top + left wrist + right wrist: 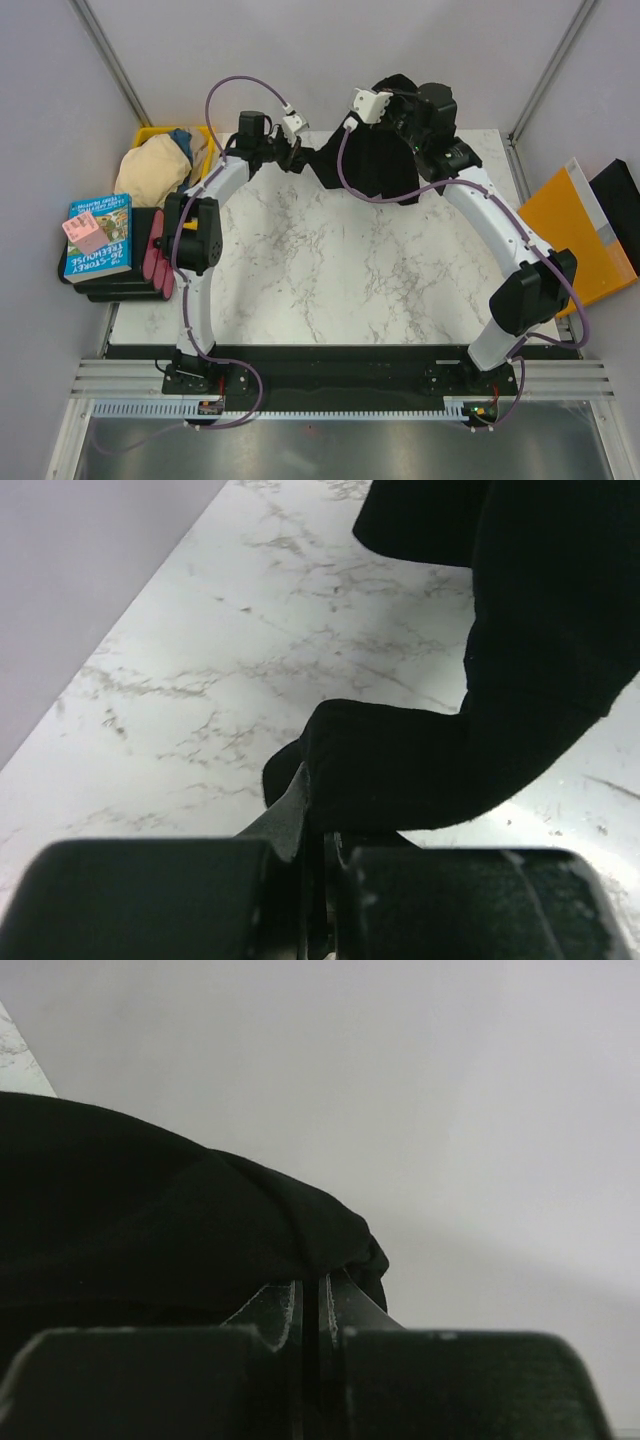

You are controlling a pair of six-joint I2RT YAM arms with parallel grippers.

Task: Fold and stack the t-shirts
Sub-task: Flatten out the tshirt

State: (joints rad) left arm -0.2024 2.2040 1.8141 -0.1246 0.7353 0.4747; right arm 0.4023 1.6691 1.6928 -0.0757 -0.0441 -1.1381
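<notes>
The black t-shirt (378, 165) hangs bunched over the far side of the table (330, 270), pinched at two spots. The left gripper (312, 798) is clamped on one fold and the right gripper (312, 1295) on another, lifted higher. I judge no fold is made yet, though the dark cloth's shape is hard to read. The beige t-shirt (150, 168) and blue t-shirt (183, 138) lie crumpled in the yellow bin (150, 133) at the left. No t-shirt is stacked.

A robot lab test cell is indicated. A marble-print table (330, 270) is enclosed by plain grey panels (40, 90) on metal struts (548, 70). Two cabled arms (205, 240) are bolted to a black plate (340, 365) across aluminium rails (120, 380).
</notes>
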